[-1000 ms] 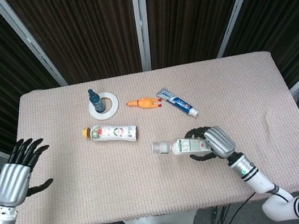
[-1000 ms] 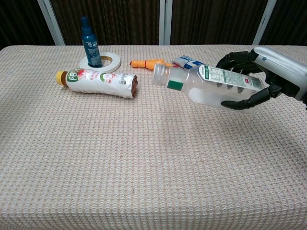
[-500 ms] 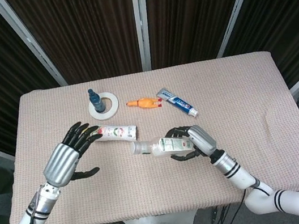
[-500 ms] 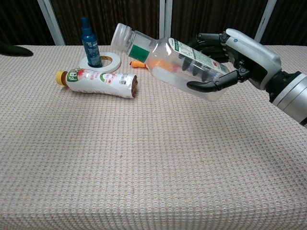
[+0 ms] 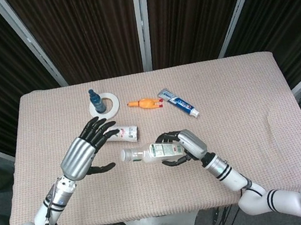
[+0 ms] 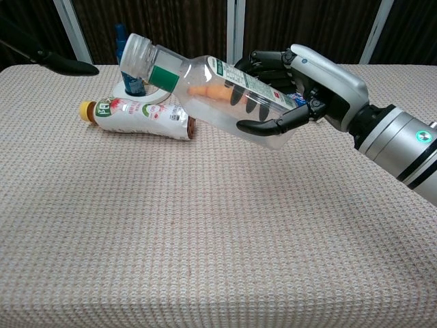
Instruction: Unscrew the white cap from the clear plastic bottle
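Observation:
My right hand (image 5: 186,144) (image 6: 311,85) grips the clear plastic bottle (image 5: 151,153) (image 6: 205,89) by its body and holds it above the table, almost on its side. Its white cap (image 5: 125,155) (image 6: 132,50) points left, toward my left hand. My left hand (image 5: 85,152) hovers to the left of the cap with fingers spread and nothing in them; a short gap separates it from the cap. In the chest view only one dark fingertip (image 6: 65,65) of that hand shows at the upper left.
A white bottle with a yellow cap (image 5: 124,132) (image 6: 140,116) lies on the cloth-covered table (image 5: 241,103) behind the held bottle. Further back stand a blue spray bottle (image 5: 96,101) inside a white tape roll (image 5: 111,104), an orange toy (image 5: 143,104) and a toothpaste tube (image 5: 178,102).
My right hand has carried the clear bottle up and to the left. My left hand has swung in from the table's left edge to just beside the cap.

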